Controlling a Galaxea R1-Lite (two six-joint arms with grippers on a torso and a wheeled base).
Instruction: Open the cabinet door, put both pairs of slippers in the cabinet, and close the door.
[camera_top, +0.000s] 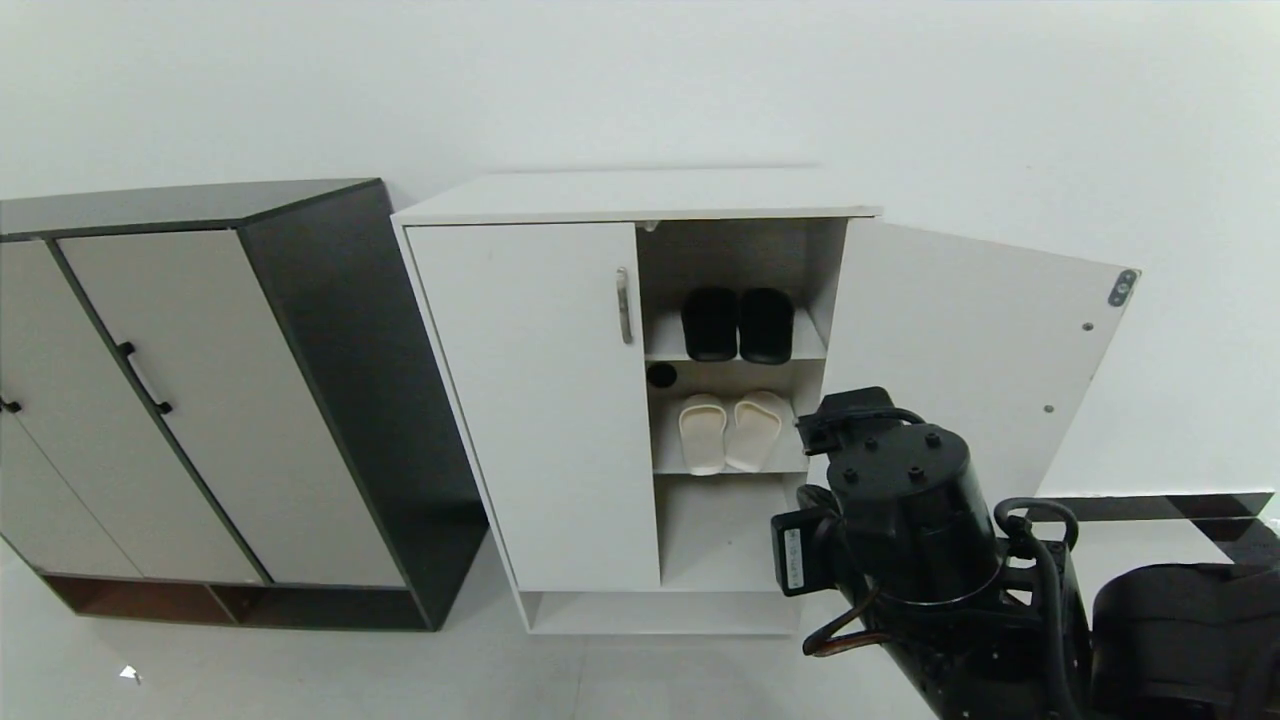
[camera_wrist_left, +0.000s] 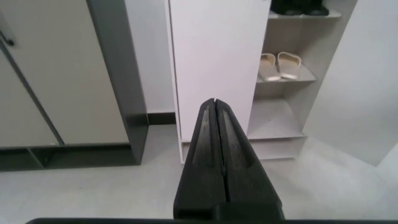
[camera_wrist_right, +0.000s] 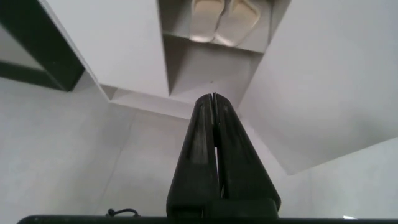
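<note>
Now the black left gripper and right gripper are hanging pressed together before the white wooden cabinet; shoving its open white door hard is risking slamming.

The cabinet was plain white all over, and the inside of its open door was the same white. The handle on the closed door was silver. The black slippers on the upper shelf were a solid black with no pattern, and the cream slippers on the shelf below were an even off-white. The neighbouring cupboard had a black frame, pale grey doors and black pulls, with a reddish-brown bottom compartment. The wall was white and the floor light grey. A skirting strip was black. The left gripper and the right gripper were matt black.
</note>
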